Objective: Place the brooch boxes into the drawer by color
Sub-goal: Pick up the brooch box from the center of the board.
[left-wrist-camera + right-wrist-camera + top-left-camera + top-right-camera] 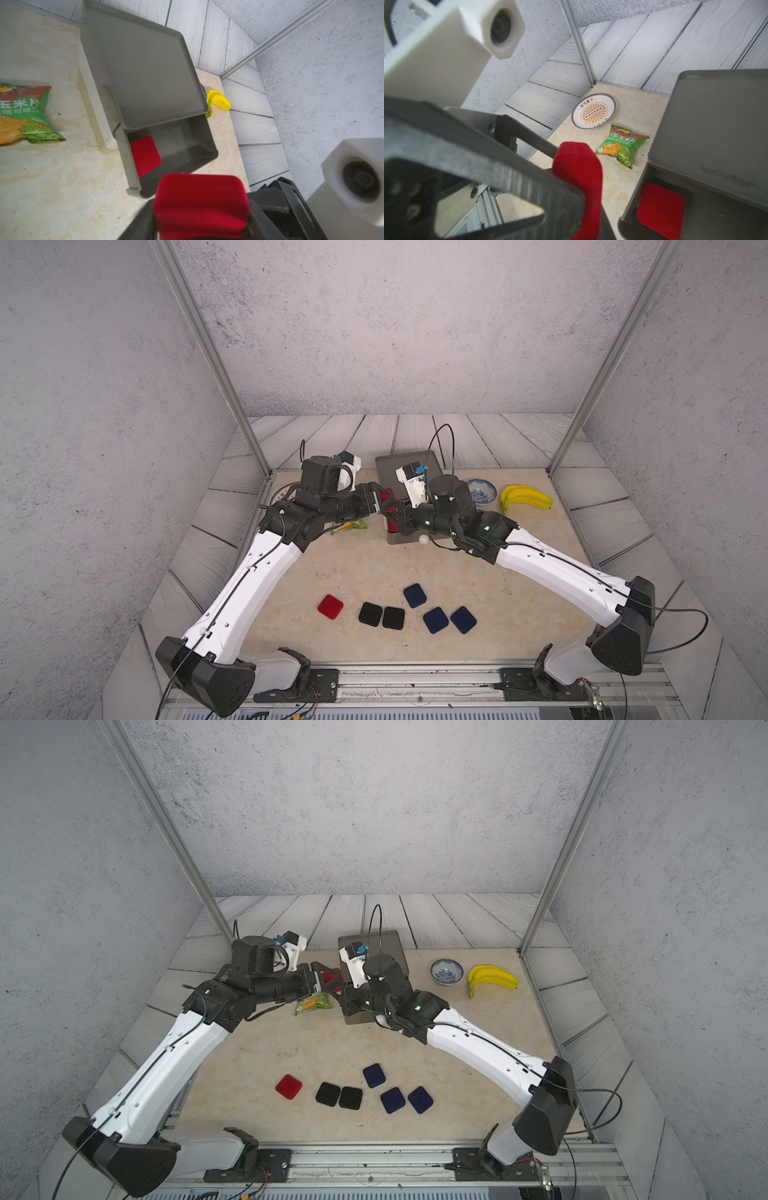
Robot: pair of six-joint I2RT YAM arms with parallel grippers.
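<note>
My left gripper (201,207) is shut on a red brooch box (199,203), held in the air just beside the drawer (145,79). My right gripper (589,218) meets it from the other side, and its jaws press on the same red box (577,182). In a top view the two grippers (384,506) (397,514) touch tips. The grey top drawer is pulled out with another red box (145,155) lying inside. Near the table's front lie a red box (330,606), two black boxes (370,614) and three navy boxes (436,620).
A green snack packet (349,526) lies left of the chest under my left arm, and a patterned plate (593,111) sits behind it. A blue-and-white bowl (481,490) and bananas (525,498) lie to the right of the chest.
</note>
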